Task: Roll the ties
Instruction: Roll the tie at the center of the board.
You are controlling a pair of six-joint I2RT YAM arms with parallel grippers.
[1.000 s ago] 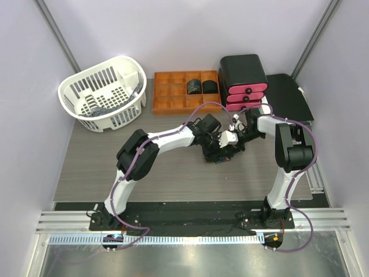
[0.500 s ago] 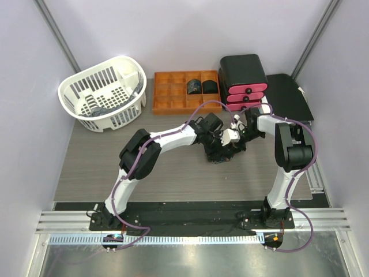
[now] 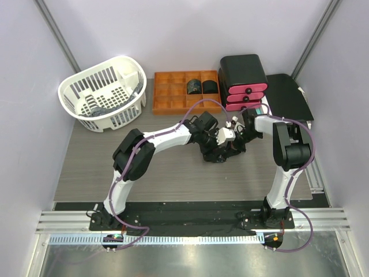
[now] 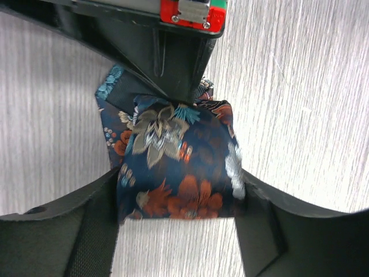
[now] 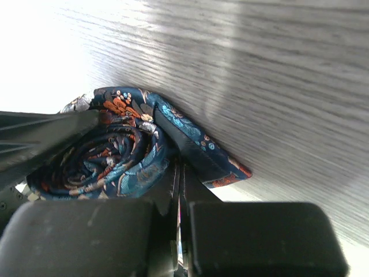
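A rolled tie (image 4: 176,167), dark navy with orange and blue flowers, lies on the wooden table between my two arms (image 3: 218,154). My left gripper (image 4: 179,183) straddles it, one finger against each side of the roll. My right gripper (image 5: 180,168) is shut, with nothing showing between its fingers. Its tip (image 4: 176,78) rests against the roll where the tie's loose tail (image 5: 199,151) folds over. Two rolled ties (image 3: 202,86) sit in the orange tray (image 3: 173,95).
A white basket (image 3: 124,72) stands at the back left. A black and pink drawer unit (image 3: 243,78) and a black mat (image 3: 288,95) are at the back right, close behind my right arm.
My left jaws have spread wider around the roll, and the left wrist has shifted slightly up and left. The right gripper stays shut at the roll.
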